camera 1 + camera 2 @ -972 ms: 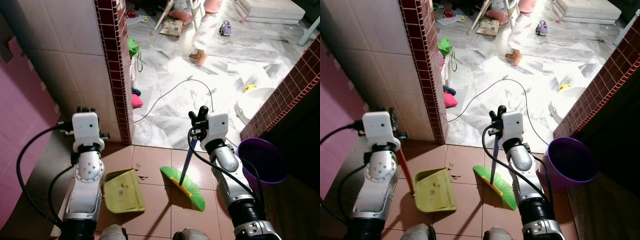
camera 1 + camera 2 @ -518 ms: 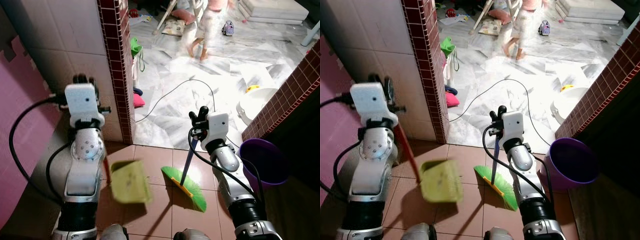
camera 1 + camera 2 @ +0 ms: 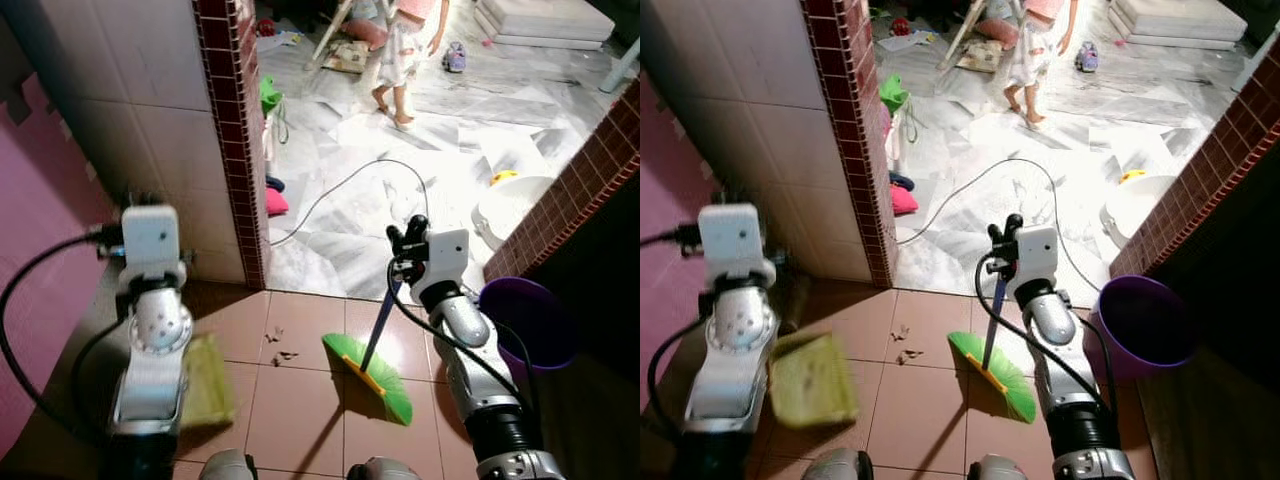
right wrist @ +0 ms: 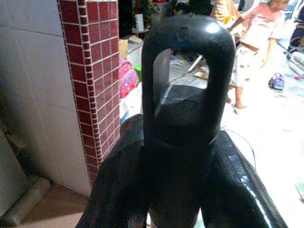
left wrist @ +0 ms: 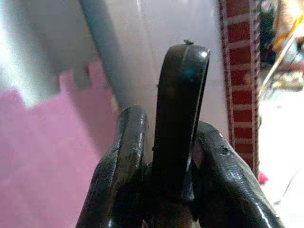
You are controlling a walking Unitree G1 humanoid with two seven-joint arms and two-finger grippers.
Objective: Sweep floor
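Jaws: both clenched, left gripper (image 5: 166, 142) on dustpan (image 3: 812, 380) handle, right gripper (image 4: 183, 142) on broom (image 3: 992, 366).
Change: dustpan lifted back from debris (image 3: 902, 342).
Meaning: crumbs remain unswept.

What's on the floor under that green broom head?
The green broom head rests on bare terracotta floor tiles. A few dry scraps lie apart from it, toward the robot's left. Anything beneath the bristles is hidden.

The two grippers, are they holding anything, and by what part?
The right gripper grips the broom by its handle's top end. The left gripper grips the dustpan by the top of its handle.
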